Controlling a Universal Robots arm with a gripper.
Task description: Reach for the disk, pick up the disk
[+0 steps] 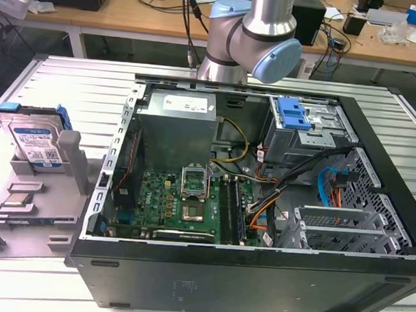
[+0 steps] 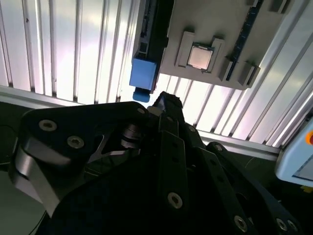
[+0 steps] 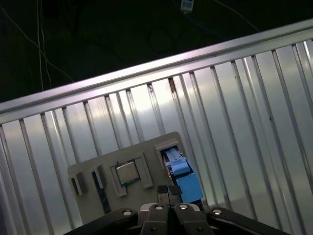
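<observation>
The disk (image 1: 34,140) stands on edge in a grey holder (image 1: 38,187) at the exterior view's left, its silver face with a blue-and-white label showing and a blue bracket around it. In both wrist views I look down on it from well above: its blue bracket end (image 3: 183,176) (image 2: 143,73) sticks out of the holder. My gripper (image 3: 168,192) (image 2: 164,100) hangs high over that end, apart from it, fingers pressed together and holding nothing.
A small square CPU chip (image 3: 128,172) (image 2: 199,56) lies in the same grey holder beside the disk. An open computer case (image 1: 262,202) stands on the ribbed metal table (image 1: 70,82). The arm's base (image 1: 252,38) rises behind the case.
</observation>
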